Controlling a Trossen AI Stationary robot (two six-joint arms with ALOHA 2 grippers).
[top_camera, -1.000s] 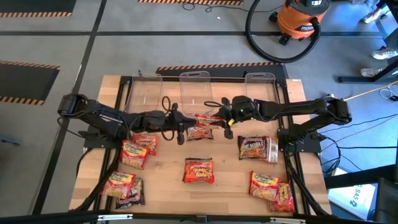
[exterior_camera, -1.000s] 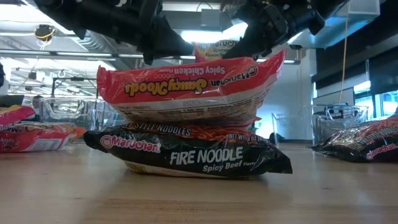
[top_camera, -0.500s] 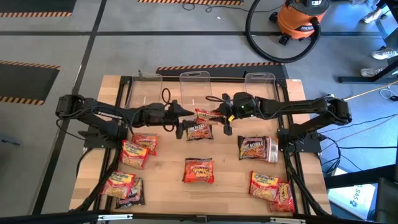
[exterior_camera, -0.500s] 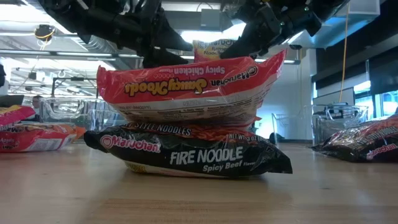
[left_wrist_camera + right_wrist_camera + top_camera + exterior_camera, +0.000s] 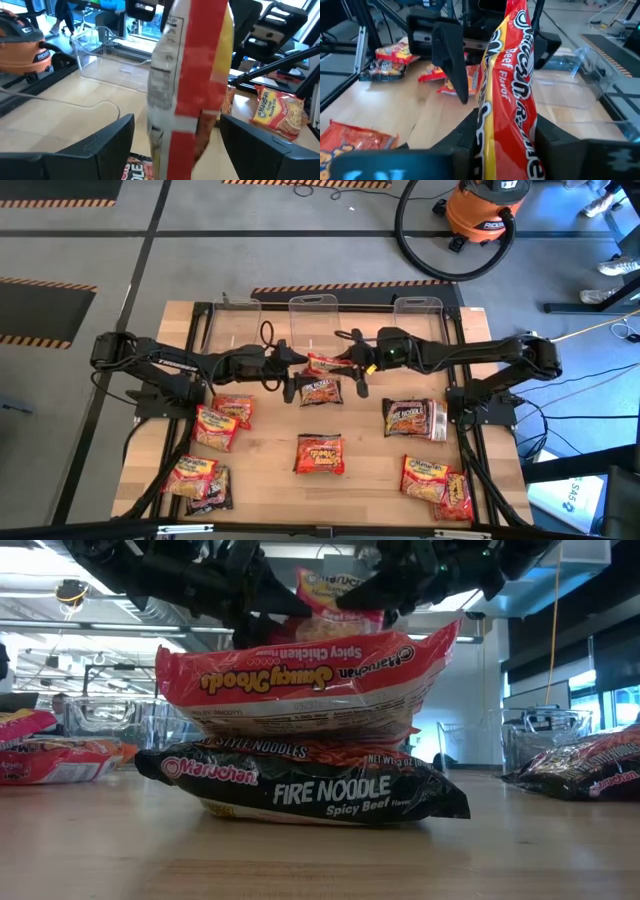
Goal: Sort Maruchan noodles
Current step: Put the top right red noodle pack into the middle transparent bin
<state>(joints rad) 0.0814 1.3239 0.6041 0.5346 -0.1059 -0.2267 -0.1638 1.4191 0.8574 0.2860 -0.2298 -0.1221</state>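
Across the wooden worktop [image 5: 270, 445], from the left edge to the right:

- Near-left corner: a red and yellow packet [image 5: 189, 475] overlapping a dark packet [image 5: 212, 490].
- Left of centre: two orange-red packets [image 5: 222, 421], one partly over the other.
- Left arm: reaches in from the left side toward the middle of the far half. Left gripper [image 5: 289, 364] has its fingers [image 5: 95, 145] spread wide, one on each side of the lifted packet; in the left wrist view a gap shows between each finger and the packet.
- Centre, far half: a red and yellow Beef Flavor packet [image 5: 325, 364] held in the air, standing on edge between the two grippers. Under it, on the worktop, lies a dark packet with a red face [image 5: 321, 391].
- Right gripper [image 5: 358, 362]: fingers pinched on the lifted packet [image 5: 512, 85], gripping its lower part in the right wrist view.
- Centre, near half: a red Saucy Noods Spicy Chicken packet [image 5: 300, 680] stacked on a black Fire Noodle Spicy Beef packet [image 5: 310, 780].
- Far edge: three clear plastic tubs [image 5: 318, 315] in a row.
- Right of centre: a dark and red packet [image 5: 414, 418] lying flat.
- Near-right corner: an orange-yellow packet [image 5: 424, 476] beside a red one [image 5: 457, 496], touching.
- Floor beyond the worktop, right: an orange shop vacuum [image 5: 485, 210] with a black hose.
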